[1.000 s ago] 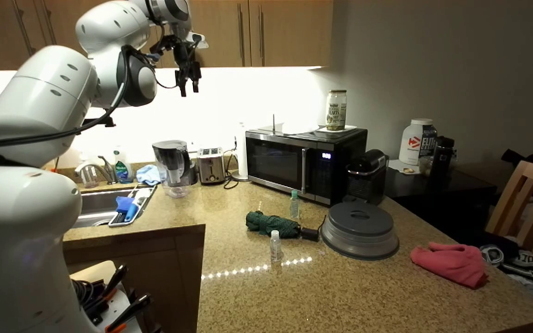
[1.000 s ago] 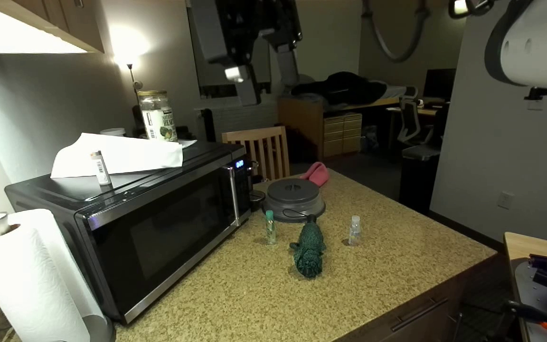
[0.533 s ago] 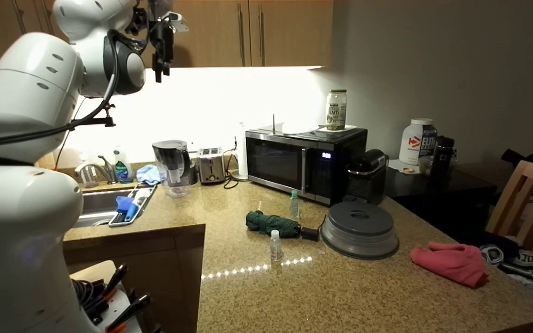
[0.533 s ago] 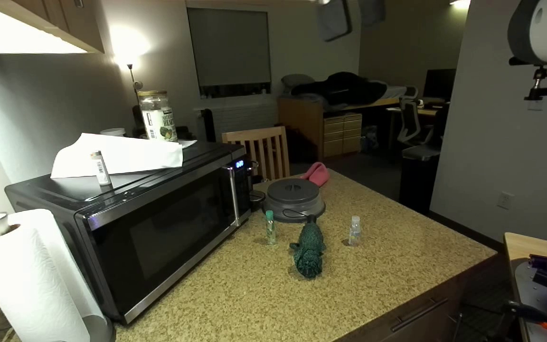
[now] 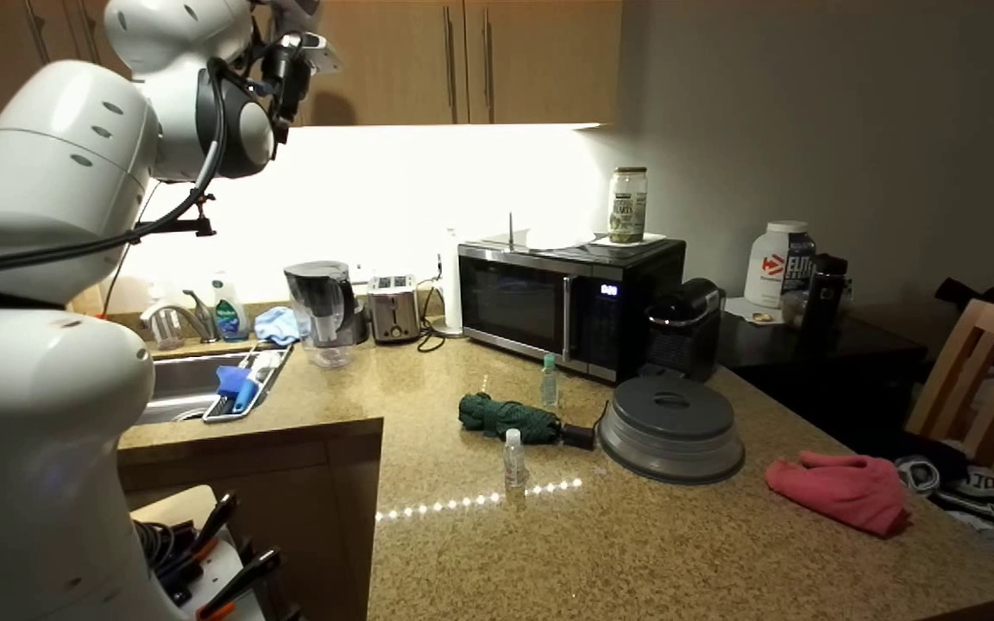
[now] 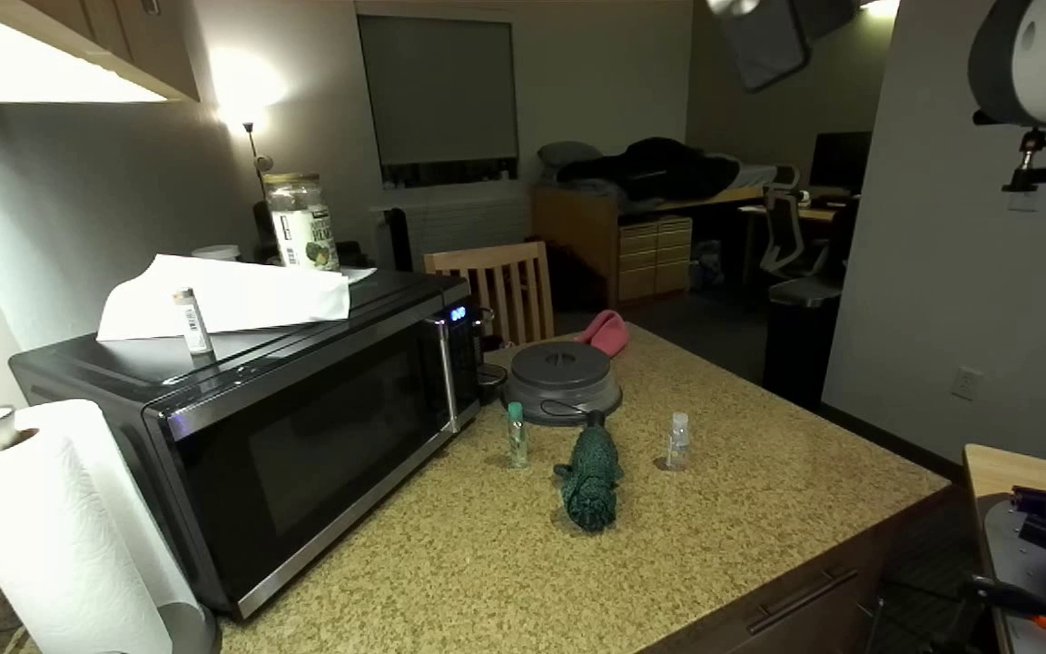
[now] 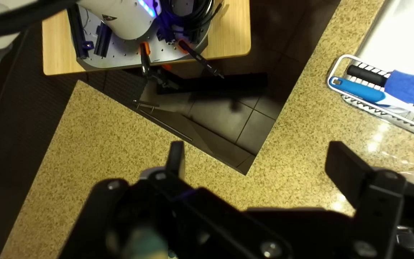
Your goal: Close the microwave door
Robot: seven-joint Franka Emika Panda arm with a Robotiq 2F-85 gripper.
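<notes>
Currently, the microwave (image 6: 260,350) stands at left on the table (image 6: 487,554) in an exterior view, door (image 6: 323,445) closed, the hand (image 7: 258,158) well apart, spread wide, gripping nothing.

The white arm (image 5: 66,185) has black cabling (image 5: 130,236) and black jaws.

a green umbrella (image 5: 521,422) lies between two upright bottles (image 5: 514,463), beside a grey lid (image 5: 671,427).

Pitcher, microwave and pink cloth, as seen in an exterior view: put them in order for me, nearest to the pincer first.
1. Pitcher: left in the picture, lower than the pincer.
2. Microwave: mid-picture, right of the toaster.
3. Pink cloth: far right on the counter.
</notes>
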